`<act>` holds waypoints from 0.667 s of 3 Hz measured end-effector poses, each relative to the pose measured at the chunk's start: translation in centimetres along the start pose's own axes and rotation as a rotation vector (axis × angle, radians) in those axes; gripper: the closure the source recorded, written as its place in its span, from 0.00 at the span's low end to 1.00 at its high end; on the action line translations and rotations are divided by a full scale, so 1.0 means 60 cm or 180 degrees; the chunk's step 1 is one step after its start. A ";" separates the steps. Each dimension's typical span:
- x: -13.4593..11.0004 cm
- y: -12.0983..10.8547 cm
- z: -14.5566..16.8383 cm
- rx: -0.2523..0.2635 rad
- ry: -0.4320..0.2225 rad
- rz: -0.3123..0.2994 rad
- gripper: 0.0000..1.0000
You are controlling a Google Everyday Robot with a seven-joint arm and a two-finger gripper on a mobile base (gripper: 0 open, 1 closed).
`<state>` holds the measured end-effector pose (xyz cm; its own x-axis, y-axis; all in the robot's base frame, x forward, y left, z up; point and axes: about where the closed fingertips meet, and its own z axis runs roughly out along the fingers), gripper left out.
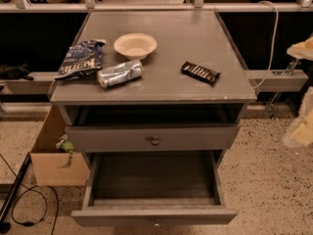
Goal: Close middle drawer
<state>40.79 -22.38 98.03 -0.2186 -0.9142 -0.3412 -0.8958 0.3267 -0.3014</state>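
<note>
Middle drawer [154,215] is pulled far out at the bottom of the view, and I can see its empty floor. Its small knob [156,223] is right at the frame's lower edge. The upper drawer [195,138] above it sits nearly flush.

The pincer itself is in frame, and it is open. Only its pale fingers show at the right edge, about level with the upper drawer and clear of the cabinet.

Key relation: the drawer front lies left of and below the arm. The front's long axis runs left-right across the view, and the slide direction is straight away from the camera, into the cabinet.

My read is that the close hasn't started. I need to bring the pincer down and left to the front face near the knob, then push square inward. Pushing off-centre risks racking the drawer on its runners.

The can [120,74] and bar [200,72] on the bench [195,38] are out of the path. The cardboard box [54,168] to the left is also clear of it.
</note>
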 end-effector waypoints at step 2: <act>0.028 0.067 0.013 -0.0095 -0.0372 0.0328 0.00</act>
<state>37.11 -22.41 95.53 -0.2649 -0.8415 -0.4708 -0.8825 0.4084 -0.2333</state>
